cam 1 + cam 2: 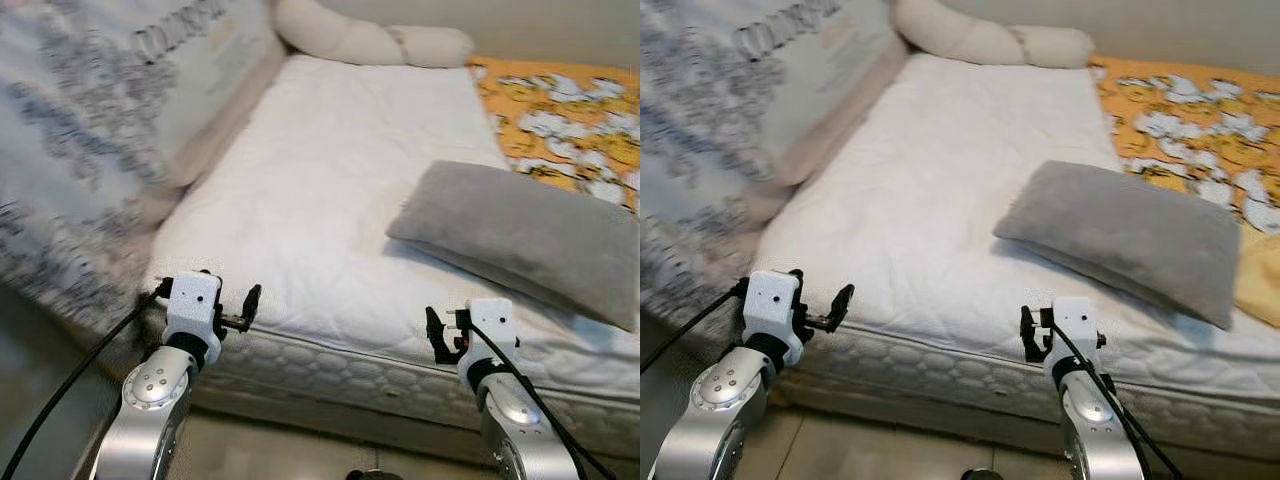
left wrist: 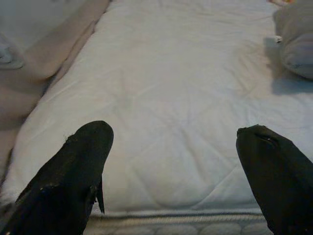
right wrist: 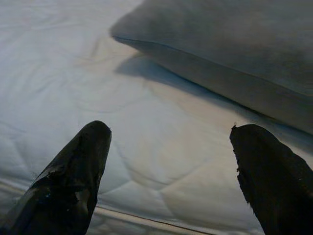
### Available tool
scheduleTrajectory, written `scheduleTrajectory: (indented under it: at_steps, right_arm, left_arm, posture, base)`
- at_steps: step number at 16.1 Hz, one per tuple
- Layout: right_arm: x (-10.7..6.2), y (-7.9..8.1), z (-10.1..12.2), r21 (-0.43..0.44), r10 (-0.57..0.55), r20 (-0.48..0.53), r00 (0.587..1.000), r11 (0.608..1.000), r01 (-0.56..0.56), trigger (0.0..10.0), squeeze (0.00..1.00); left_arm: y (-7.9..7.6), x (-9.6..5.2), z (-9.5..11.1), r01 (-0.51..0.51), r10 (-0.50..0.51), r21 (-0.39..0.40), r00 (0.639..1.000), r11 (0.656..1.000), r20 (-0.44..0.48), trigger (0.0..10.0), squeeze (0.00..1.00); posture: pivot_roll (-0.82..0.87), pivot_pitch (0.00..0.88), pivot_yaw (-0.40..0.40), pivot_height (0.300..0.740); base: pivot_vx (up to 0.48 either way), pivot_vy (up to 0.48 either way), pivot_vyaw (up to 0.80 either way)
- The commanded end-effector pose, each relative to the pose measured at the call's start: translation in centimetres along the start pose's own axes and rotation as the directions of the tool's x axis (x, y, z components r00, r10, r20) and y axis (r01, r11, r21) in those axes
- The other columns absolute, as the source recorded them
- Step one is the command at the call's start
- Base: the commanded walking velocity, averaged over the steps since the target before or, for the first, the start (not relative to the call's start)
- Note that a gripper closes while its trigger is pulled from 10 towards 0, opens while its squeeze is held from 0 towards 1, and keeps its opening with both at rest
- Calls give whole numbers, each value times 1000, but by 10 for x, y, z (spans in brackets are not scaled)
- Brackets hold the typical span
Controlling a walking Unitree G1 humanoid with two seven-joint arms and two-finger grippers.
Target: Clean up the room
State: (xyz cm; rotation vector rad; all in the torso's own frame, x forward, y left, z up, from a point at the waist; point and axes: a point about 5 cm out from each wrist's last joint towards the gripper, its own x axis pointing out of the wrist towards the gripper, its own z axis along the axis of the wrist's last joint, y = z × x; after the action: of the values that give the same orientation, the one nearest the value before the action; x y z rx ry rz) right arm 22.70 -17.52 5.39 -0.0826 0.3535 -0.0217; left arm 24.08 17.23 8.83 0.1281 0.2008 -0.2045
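Both arms are raised at the near edge of the mattress (image 1: 300, 200), grippers level with its quilted side band. The left gripper (image 2: 173, 166) sits at the near left corner, fingers spread wide with white quilting showing between them. The right gripper (image 3: 171, 171) is spread just as wide, pointing at the near long edge of the grey pillow (image 1: 520, 235) and not touching it.

The grey pillow lies flat on the right half of the mattress, tilted so that its left corner points toward the middle. Its right end runs off the edge of the left eye view.

Open room: the whole left and middle of the mattress top is bare white quilting, from the near edge to the cream bolster (image 1: 370, 40) at the far end (that bolster curves along the far left corner). An orange patterned blanket (image 1: 560, 110) covers the far right, its near edge just behind the pillow.

Along the left, a large white and grey printed cover (image 1: 90, 140) rises above the mattress edge; it is blurred, and the print cannot be read. Black cables (image 1: 70, 385) trail from both wrists. A strip of pale floor (image 1: 890, 445) shows below the mattress, between the arms.
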Motion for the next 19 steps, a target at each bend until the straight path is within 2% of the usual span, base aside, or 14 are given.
scheduleTrajectory:
  at_steps: [1, 7, 8, 16, 19]
  right_arm:
    - [0, -4, 9, -7, -18, 41, 999, 1000, 19, 10000, 0]
    - [-2, -2, 9, -14, -10, 51, 999, 1000, 11, 10000, 0]
    - [-1, -2, 12, -24, -1, 64, 998, 1000, 3, 10000, 0]
    - [1, 1, 19, -41, 52, 72, 996, 998, -49, 10000, 0]
    - [3, 0, 20, -106, 29, 77, 997, 994, -21, 10000, 0]
  left_arm:
    - [0, 0, -2, -2, 2, 14, 1000, 1000, -4, 10000, 0]
    - [-1, 1, -2, -8, 8, 9, 1000, 1000, -3, 10000, 0]
    - [2, 1, -2, -36, 36, -19, 999, 999, 0, 10000, 0]
    - [6, 0, 7, -70, 70, -4, 996, 998, 51, 10000, 0]
    - [3, -1, 6, -54, 55, -17, 997, 998, 45, 10000, 0]
  posture:
    - [36, 0, -17, 740]
    - [28, 0, -12, 740]
    - [28, 0, -11, 740]
    - [30, 0, -15, 740]
    - [29, 0, -14, 740]
  base:
    - [0, 0, -800]
    - [0, -246, -786]
    - [0, 0, 0]
    - [0, 0, 0]
    - [172, 0, 0]
